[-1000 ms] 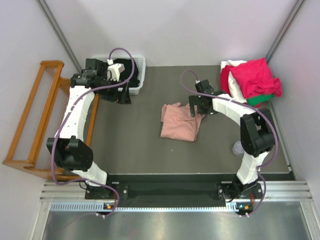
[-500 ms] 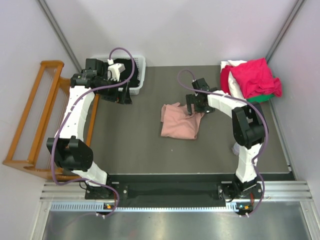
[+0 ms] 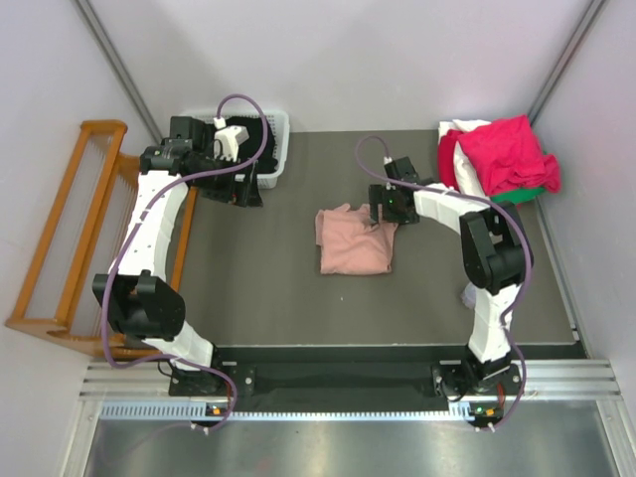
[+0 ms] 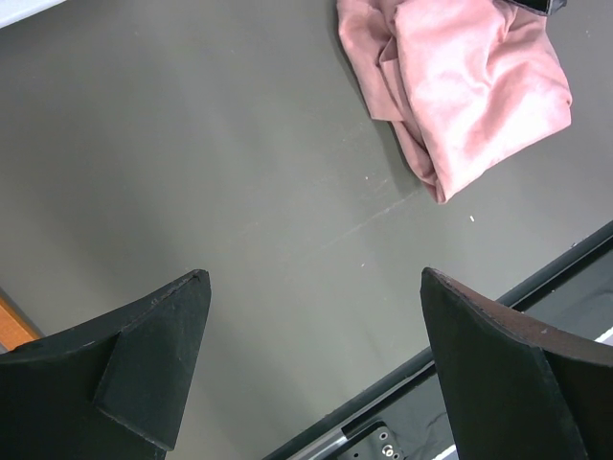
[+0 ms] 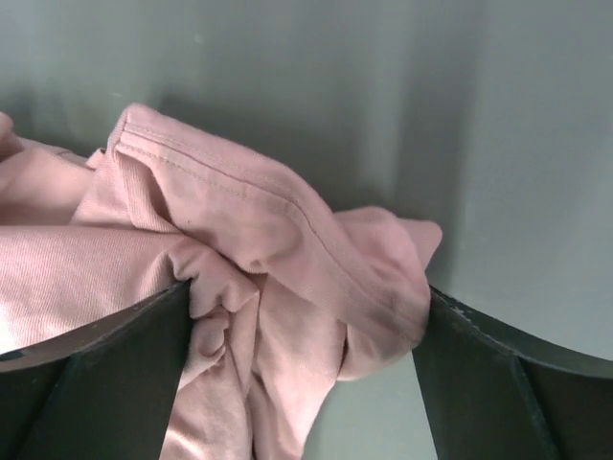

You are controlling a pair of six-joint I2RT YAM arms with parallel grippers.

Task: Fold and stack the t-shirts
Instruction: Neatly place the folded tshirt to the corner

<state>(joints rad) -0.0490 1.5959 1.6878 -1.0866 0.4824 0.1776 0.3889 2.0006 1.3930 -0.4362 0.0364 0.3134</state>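
My right tool [image 5: 305,292] is spread wide, straddling a bunched hem of the dusty-pink t-shirt [image 3: 355,241] at the centre of the desk [image 3: 268,288]. Only the wrist view shows that; from overhead it is hidden. My left tool [image 4: 311,278] hangs spread near the far-left corner, open surface toward the shirt, with the other t-shirts [image 3: 507,154] heaped in the far-right corner.

open table [image 3: 268,288] left of the pink t-shirt [image 3: 353,248]; white basket [image 3: 278,134] far left, shirt pile [image 3: 507,154] far right
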